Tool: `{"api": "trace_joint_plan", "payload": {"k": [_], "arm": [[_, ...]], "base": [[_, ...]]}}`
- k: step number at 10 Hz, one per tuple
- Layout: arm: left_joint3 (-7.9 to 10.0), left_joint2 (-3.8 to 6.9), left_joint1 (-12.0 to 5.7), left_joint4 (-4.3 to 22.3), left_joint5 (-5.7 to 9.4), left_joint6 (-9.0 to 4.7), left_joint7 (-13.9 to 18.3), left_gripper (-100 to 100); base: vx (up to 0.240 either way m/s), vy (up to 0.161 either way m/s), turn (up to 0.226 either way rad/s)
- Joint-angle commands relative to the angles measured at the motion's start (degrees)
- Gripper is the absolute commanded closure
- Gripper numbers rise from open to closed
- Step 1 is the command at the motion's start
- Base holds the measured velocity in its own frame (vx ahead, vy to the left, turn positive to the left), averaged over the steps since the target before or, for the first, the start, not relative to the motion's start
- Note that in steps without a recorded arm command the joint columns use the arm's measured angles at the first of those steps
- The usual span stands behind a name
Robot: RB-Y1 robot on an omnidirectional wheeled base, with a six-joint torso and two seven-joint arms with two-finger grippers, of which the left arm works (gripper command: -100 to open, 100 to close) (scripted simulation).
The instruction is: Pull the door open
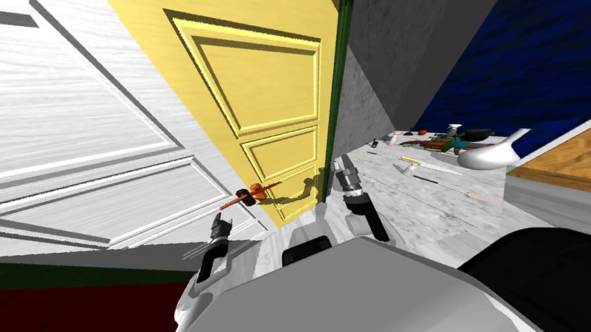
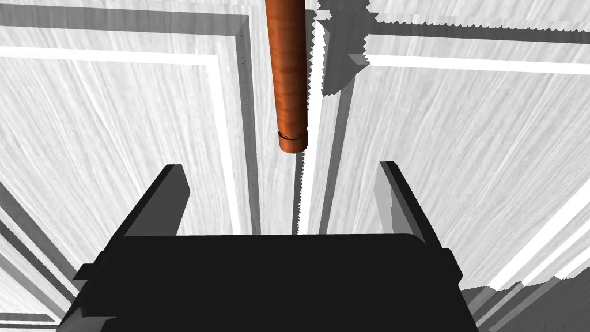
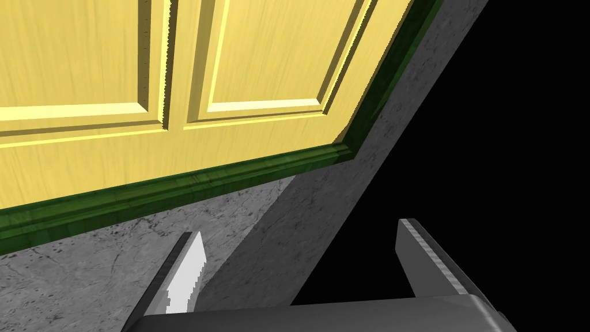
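1. Here's the yellow panelled door point(image 1: 263, 87), standing in its dark green frame point(image 3: 173, 193) straight ahead of me. Whether it is fully closed, I cannot tell.
2. Its reddish-brown lever handle point(image 2: 291, 75) sits at the door's left edge, and the white door's own lever reaches out across the white panelled surface point(image 2: 115, 144) alongside.
3. The left gripper point(image 2: 280, 167) is lined up on that lever: fingers spread wide, nothing between them, the lever's rounded tip just ahead of the gap and roughly centred.
4. The step in hand looks like the reach-in, and no grasp is made yet.
5. To do it well, slide forward along the lever so both fingers straddle the bar well past its tip. A pinch at the very end would likely slip off.
6. Keep the bar centred between the fingers before closing, then close firmly and pull in an arc around the hinge side, not straight back.
7. The right gripper point(image 3: 299, 226) hangs wide apart and empty near the frame's far side, facing the grey marbled wall point(image 3: 115, 271). It is best kept out of the door's swing.
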Motion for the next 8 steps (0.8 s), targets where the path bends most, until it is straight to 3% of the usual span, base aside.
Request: {"api": "trace_joint_plan", "payload": {"k": [1, 3, 5, 6, 7, 8], "arm": [[0.86, 0.89, 0.48, 0.1, 0.38, 0.15, 0.5, -100], [1.13, 1.14, 0.13, 0.8, 0.56, -0.31, 0.8, -100], [0.05, 0.47, -1.09, 0.6, 0.45, -0.78, 1.0, -100], [0.36, 0.65, -1.03, 1.2, 0.46, -0.89, 0.9, -100], [0.36, 0.65, -1.03, 1.2, 0.46, -0.89, 0.9, 100], [0.36, 0.65, -1.03, 1.2, 0.46, -0.89, 0.9, 100]], "base": [[0.172, 0.088, -0.055], [0.174, 0.068, -0.084], [0.198, -0.017, -0.172], [0.084, -0.024, -0.019], [-0.019, 0.001, 0.039], [-0.036, 0.005, -0.018]]}}
